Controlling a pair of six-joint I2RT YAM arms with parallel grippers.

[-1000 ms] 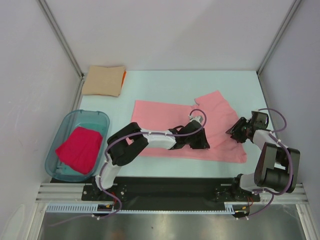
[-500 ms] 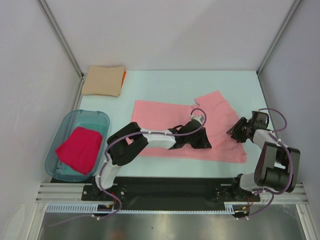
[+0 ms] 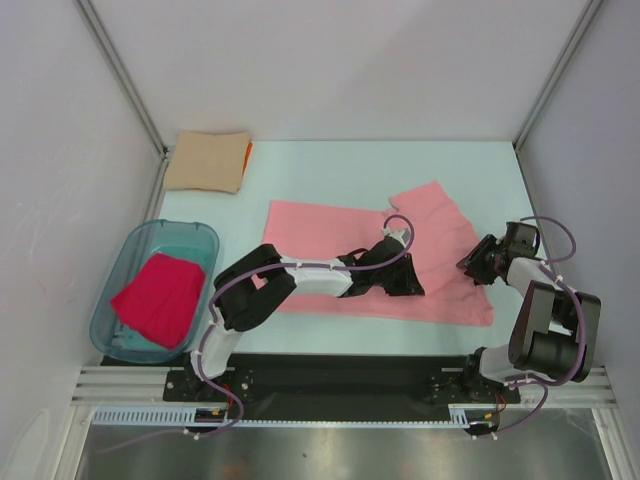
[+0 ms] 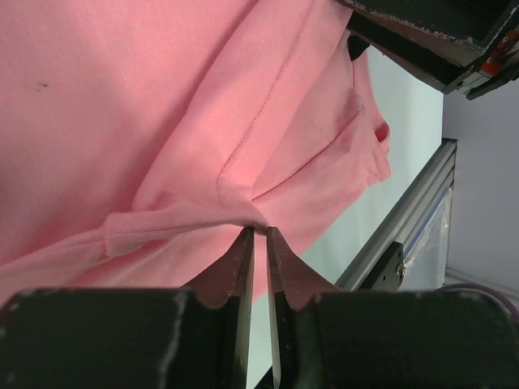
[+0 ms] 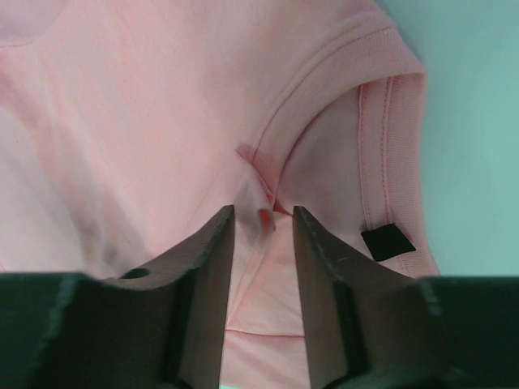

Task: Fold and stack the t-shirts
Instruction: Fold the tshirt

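Note:
A salmon-pink t-shirt (image 3: 330, 245) lies spread on the table's middle. My left gripper (image 3: 408, 287) rests low on its front part; in the left wrist view the jaws (image 4: 259, 232) are shut on a small pinched fold of the pink cloth (image 4: 122, 97). My right gripper (image 3: 473, 266) is at the shirt's right side by the collar. In the right wrist view it (image 5: 263, 212) is open, with a raised wrinkle of the shirt (image 5: 162, 105) between the fingers and the dark label (image 5: 388, 241) just to their right. A tan folded shirt (image 3: 207, 160) lies on an orange one (image 3: 248, 152) at the back left. A crimson-pink shirt (image 3: 158, 297) lies in the tub.
A translucent teal plastic tub (image 3: 205, 243) stands at the front left. White walls with metal posts close in the left, back and right. A black rail (image 3: 340, 375) runs along the near edge between the arm bases.
My right gripper has shifted slightly to the right along the shirt's collar side. My left gripper has edged a little to the right with the pinched cloth.

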